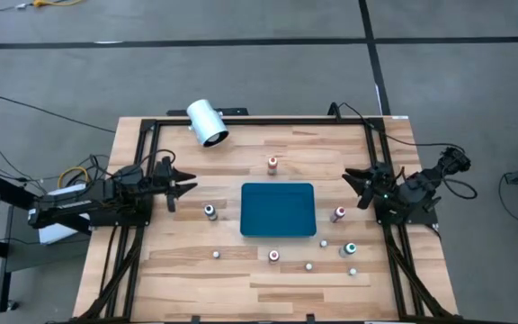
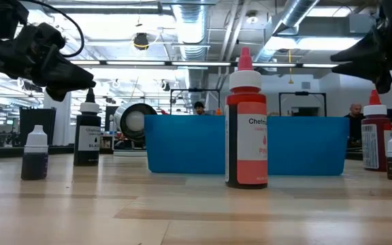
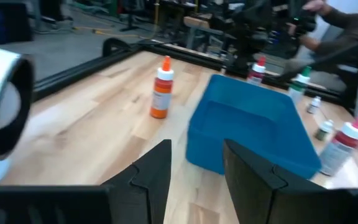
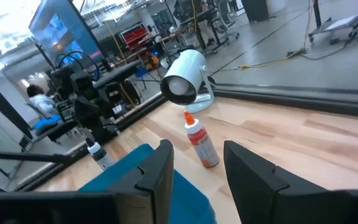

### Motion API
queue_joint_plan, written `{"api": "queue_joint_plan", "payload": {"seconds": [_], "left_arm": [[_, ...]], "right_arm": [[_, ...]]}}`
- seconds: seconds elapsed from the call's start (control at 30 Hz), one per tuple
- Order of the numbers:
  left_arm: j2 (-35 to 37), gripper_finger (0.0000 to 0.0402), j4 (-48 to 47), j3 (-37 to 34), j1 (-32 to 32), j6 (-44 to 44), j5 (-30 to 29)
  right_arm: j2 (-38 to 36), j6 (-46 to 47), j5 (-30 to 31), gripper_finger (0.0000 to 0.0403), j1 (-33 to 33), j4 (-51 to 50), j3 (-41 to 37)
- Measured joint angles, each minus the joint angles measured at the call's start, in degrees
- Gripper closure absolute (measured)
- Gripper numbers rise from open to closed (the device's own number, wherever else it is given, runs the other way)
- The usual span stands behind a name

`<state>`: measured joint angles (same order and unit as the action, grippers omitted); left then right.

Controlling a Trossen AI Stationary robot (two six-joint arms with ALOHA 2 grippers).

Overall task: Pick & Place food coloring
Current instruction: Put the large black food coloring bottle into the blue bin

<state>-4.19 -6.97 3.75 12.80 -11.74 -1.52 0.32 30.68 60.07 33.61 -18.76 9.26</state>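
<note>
Food coloring bottles (image 1: 272,163) stand upright, caps up, long axes vertical, scattered on the table (image 1: 187,270) around the teal tray (image 1: 278,209); none lies in it. One stands beyond the tray's far edge, one off its left side (image 1: 209,211), one off its right (image 1: 338,214), the rest along the near side. Low view: the red bottle (image 2: 246,129) carries a label starting "Chef"; the rest is unreadable. A black-labelled bottle (image 2: 87,133) reads "BLACK".

Left gripper (image 1: 185,187): fingers apart, empty, left of the tray, near the left-side bottle but not touching. Right gripper (image 1: 353,184): fingers apart, empty, right of the tray, close to the right-side bottle.

White lamp stands on its base at the far left.
</note>
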Motion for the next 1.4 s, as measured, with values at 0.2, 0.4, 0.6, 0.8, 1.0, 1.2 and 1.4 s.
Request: {"api": "queue_joint_plan", "payload": {"seconds": [0.2, 0.4, 0.6, 0.8, 1.0, 1.2, 1.4], "left_arm": [[0.0, 0.0267, 0.06, -0.02, 0.0, -0.28, 1.2], [0.0, 0.0267, 0.72, 0.0, 0.0, 0.64, 4.09], [-0.02, 0.0267, 6.06, 0.02, 0.0, 0.56, 6.57], [-1.97, 0.0267, 1.26, 6.07, 0.0, 0.8, 7.42], [-12.08, 0.0267, -17.21, 21.79, 0.0, 2.09, 8.23], [-27.91, 0.0267, -36.25, 37.13, -0.02, 0.61, 9.56], [-41.77, 0.0267, -43.5, 45.22, -0.02, -4.39, 15.19]], "right_arm": [[0.0, -7.03, 0.57, 0.028, 0.0, 1.65, 0.04], [0.0, -8.23, 1.06, 0.0281, 0.0, 1.56, 0.07], [0.0, -8.25, 1.57, 0.028, 0.0, 1.26, 0.09], [0.0, -8.25, 1.55, 0.028, 0.0, 1.26, 0.11], [0.0, -8.25, 1.55, 0.028, 0.0, 1.26, 0.11], [0.0, -8.23, 1.55, 0.028, 0.0, 1.26, 0.11], [0.0, -8.23, 1.55, 0.028, 0.0, 1.24, 0.11]]}}
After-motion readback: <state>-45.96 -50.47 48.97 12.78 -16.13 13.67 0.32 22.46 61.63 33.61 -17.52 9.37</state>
